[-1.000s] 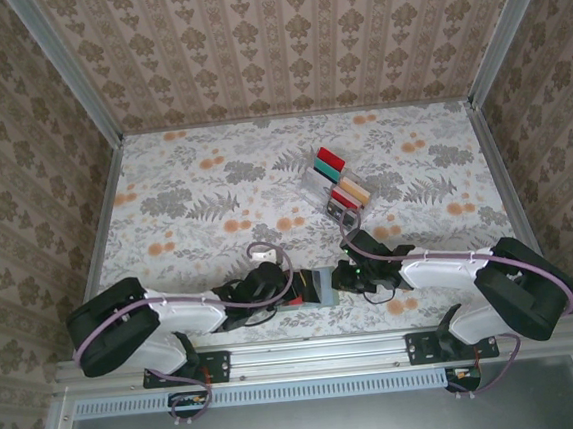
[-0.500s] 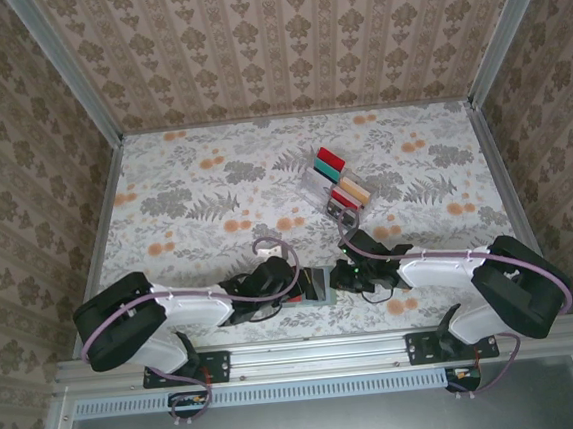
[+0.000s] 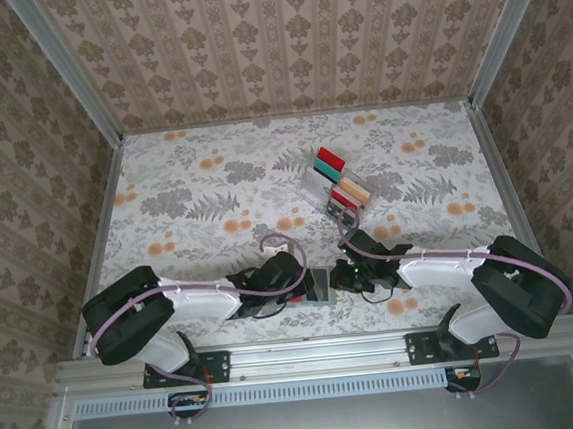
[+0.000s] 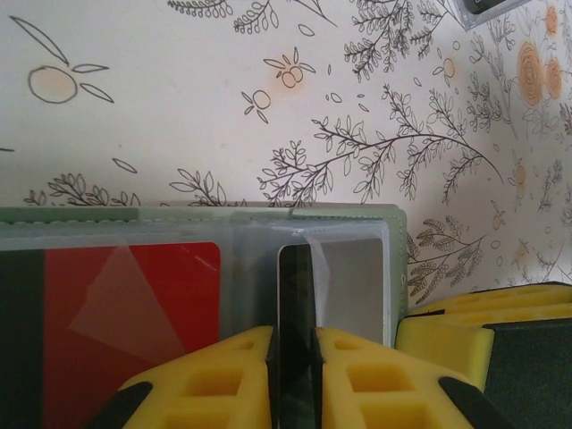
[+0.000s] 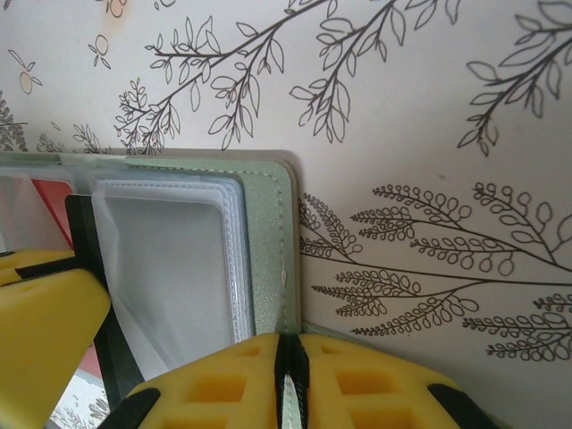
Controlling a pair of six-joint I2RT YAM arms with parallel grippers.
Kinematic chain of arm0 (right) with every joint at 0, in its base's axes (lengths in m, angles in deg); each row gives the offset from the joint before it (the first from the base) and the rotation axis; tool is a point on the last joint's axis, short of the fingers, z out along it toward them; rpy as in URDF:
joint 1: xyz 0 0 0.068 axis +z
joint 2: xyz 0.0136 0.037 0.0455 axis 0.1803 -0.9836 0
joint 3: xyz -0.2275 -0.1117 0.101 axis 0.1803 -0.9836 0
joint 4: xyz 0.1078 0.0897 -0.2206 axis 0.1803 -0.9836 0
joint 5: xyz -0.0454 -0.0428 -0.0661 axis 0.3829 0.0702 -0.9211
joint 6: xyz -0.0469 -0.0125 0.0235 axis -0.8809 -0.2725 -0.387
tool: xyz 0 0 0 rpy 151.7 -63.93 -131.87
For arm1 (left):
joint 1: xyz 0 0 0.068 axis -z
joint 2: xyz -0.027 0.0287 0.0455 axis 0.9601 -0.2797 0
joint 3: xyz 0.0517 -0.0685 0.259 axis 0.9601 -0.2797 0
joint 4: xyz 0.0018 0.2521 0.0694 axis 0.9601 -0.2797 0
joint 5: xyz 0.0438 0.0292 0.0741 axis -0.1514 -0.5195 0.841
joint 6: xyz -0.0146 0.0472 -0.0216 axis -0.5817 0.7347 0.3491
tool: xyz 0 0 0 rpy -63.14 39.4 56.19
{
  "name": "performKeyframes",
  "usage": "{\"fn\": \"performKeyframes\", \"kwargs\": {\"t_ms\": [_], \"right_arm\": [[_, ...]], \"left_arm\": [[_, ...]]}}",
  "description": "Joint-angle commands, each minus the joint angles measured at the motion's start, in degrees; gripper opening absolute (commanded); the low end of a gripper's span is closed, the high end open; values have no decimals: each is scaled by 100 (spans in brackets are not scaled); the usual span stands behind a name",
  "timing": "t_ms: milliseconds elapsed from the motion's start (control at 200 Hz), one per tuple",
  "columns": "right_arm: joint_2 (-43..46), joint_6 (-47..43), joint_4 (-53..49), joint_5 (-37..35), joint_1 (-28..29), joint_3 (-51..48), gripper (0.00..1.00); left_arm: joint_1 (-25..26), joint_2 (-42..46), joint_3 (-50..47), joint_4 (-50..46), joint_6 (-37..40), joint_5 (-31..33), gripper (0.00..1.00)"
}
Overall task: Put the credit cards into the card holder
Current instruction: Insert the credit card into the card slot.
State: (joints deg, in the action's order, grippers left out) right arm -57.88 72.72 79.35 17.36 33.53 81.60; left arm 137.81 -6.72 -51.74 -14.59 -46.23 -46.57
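two pincers work the card holder on the table — right pincer pinching its edge, left pincer astride the black card, grip impossible to tell. if that edge slips, the card may snag the pocket mouth — and buckle.

White arms, black at joints, with lilac cables looped alongside. Yellow fingers, hollowed in squares, seemingly foam.

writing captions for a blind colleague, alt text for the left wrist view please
The left gripper, yellow-fingered, straddles a black card at a clear pocket of the grey-green card holder, a red card already in the next pocket. Floral table cover behind.
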Motion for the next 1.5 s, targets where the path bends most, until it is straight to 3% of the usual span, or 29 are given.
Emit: {"fn": "performKeyframes", "kwargs": {"t_ms": [0,280,555,670,865,1040,1295,1375,1495], "right_arm": [[-282,34,-369,-122,76,-49,17],[-258,41,-497,-200,81,-14,17],[-197,106,-708,-420,78,30,18],[-223,107,-705,-420,77,54,18],[-255,108,-693,-415,75,80,18],[-260,108,-690,-406,74,91,18],[-281,101,-696,-389,75,91,18],[-282,107,-710,-386,75,91,18],[-267,108,-704,-384,78,83,18]], "left_arm": [[33,-102,152,-322,176,-149,20],[41,-42,320,-699,309,-228,26],[90,272,411,-1397,247,89,50],[94,301,447,-1436,282,45,55],[97,354,448,-1348,408,33,55],[73,188,537,-1306,426,-85,46],[48,-212,856,-1659,469,-180,45],[51,-262,873,-1596,517,-254,35],[47,-242,877,-1584,562,-278,35]]}}
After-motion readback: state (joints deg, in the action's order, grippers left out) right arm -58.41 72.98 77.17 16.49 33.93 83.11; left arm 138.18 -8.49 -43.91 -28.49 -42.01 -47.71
